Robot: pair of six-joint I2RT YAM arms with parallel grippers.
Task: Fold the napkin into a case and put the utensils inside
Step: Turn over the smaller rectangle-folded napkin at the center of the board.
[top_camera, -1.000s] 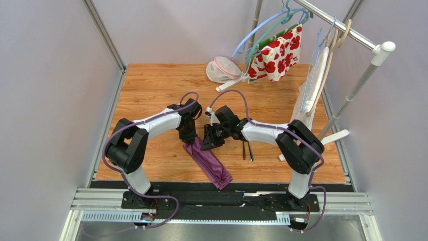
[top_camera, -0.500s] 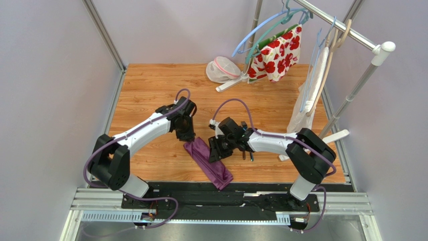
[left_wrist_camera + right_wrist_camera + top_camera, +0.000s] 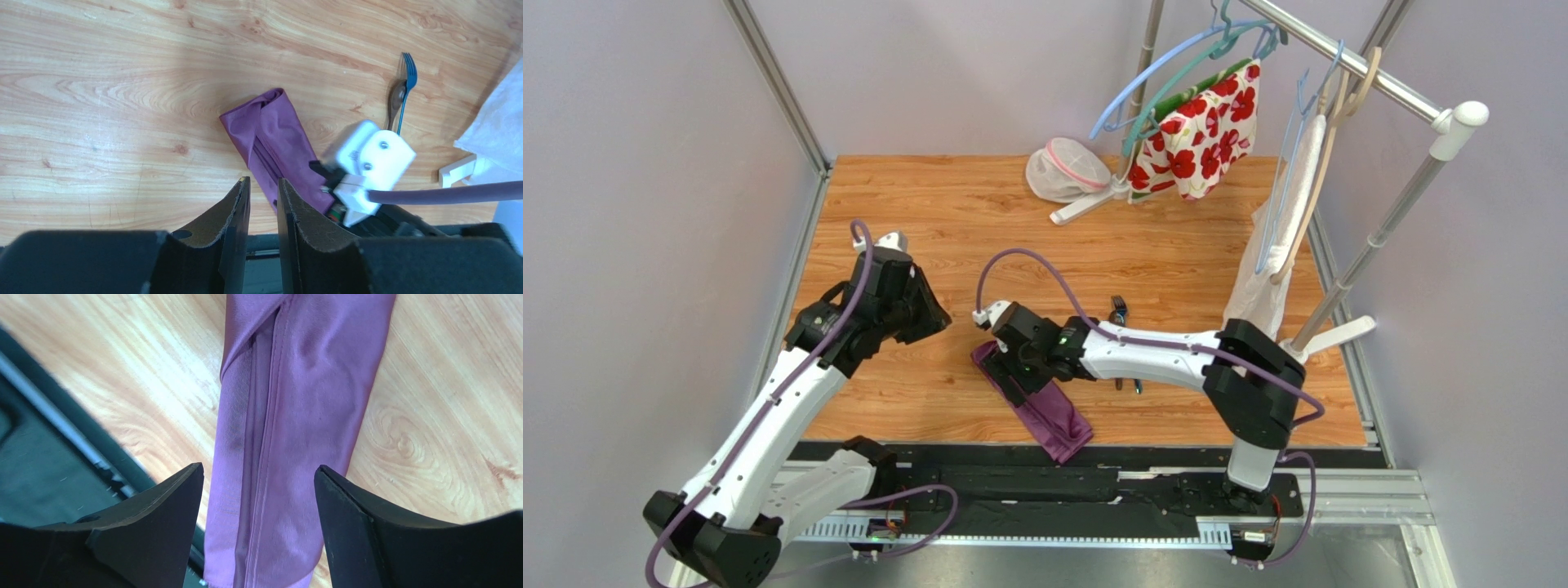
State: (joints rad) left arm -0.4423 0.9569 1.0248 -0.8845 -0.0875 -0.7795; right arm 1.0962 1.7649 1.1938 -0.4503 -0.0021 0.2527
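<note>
At the near edge of the surface (image 3: 891,404), the case (image 3: 1053,419) lies as a narrow plum strip of folded napkin. Its near end is touching or just over the black rail (image 3: 1014,456). From there it runs diagonally away and to the left.

The right fingers (image 3: 166,502) hang directly above the case, spread wide and straddling its width, with nothing held. The left fingers (image 3: 236,208) are well to the left of the case, with only a narrow gap between them, and empty.

Right of the case, well apart from it, the fork (image 3: 405,79) and spoon (image 3: 395,101) lie flat on the wood, side by side and touching or nearly so.

Risks:
- The fold looks loose, with a seam running down the middle, so fingers coming down could drag it open.
- A sideways nudge could push the near end off the edge.
- No open pocket mouth shows, so the utensils might land on top instead of inside.
- The utensils are thin and flat, so a pinch could slip, and taking one could knock the other.

Containers:
- The case has nothing in it, since both utensils lie outside.
- Far beyond the case sits a white mesh pouch (image 3: 1063,169); I cannot tell its contents.
- Beside the pouch, a floral cloth (image 3: 1198,129) hangs with hangers on the rack (image 3: 1382,80).
</note>
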